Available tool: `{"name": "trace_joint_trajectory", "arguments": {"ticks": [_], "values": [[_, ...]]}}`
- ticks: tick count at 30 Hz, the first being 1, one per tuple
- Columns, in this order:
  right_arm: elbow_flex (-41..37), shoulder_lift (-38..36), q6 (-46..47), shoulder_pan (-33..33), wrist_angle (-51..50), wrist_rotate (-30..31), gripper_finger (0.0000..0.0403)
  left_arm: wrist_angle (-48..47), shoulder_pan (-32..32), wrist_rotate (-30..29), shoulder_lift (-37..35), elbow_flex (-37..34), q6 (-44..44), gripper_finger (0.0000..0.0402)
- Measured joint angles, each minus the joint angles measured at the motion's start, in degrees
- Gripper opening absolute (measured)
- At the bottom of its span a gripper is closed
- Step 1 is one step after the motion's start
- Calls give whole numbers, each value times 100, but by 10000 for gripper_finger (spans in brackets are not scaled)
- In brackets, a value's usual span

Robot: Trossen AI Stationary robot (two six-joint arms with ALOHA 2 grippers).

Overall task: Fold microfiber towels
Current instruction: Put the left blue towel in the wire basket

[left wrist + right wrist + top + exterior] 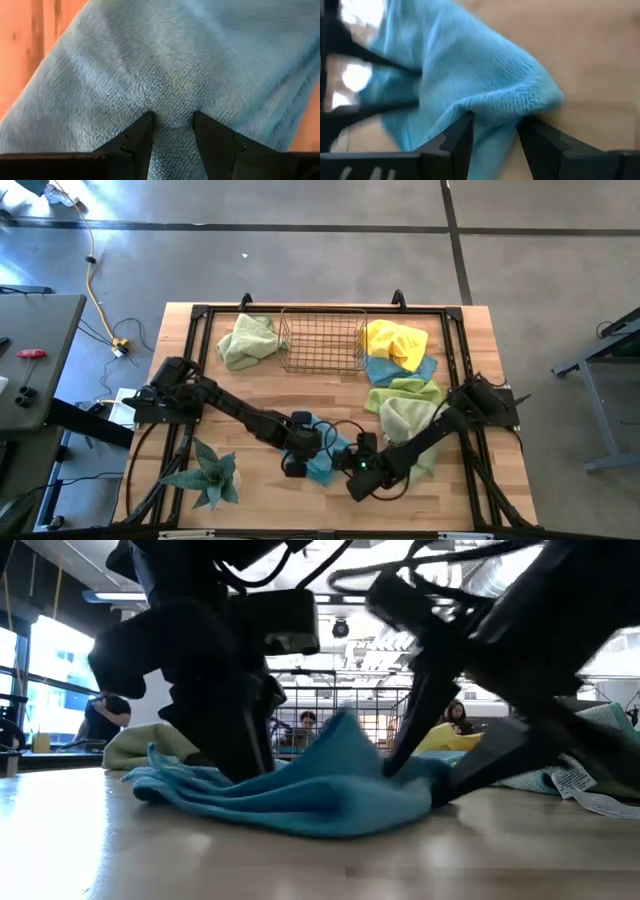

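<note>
At the lower centre of the high view, a crumpled light blue microfiber towel lies on the pale wooden bench between the left gripper and the right gripper, both down on the cloth. Behind them stands a copper wire basket, with a pale green towel to its left and a heap of yellow, blue and lime green towels to its right. A spiky green plant sits at lower left.

In the low view, the blue towel is bunched into a peak between the two dark grippers, which press into it from either side.

In the left wrist view, the left gripper is part open over the blue towel.

In the right wrist view, the right gripper is clamped on a fold of the blue towel.
</note>
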Motion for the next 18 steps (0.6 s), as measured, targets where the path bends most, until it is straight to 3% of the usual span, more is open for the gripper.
{"name": "trace_joint_trajectory", "arguments": {"ticks": [5, 10, 13, 18], "values": [[-4, -3, -1006, -369, -158, -22, 149, 361, -19, -152, 25, -13, -1223, 133], [-11, -215, -2094, -716, -780, -561, 149, 229, -10, -687, 27, -13, -2148, 133], [-43, -547, -2668, -887, -1447, -915, 149, 214, -1, -748, 27, -13, -2265, 133], [-25, -1372, -2841, -902, -2129, -1122, 149, 221, -3, -770, -6, -22, -2180, 133]]}}
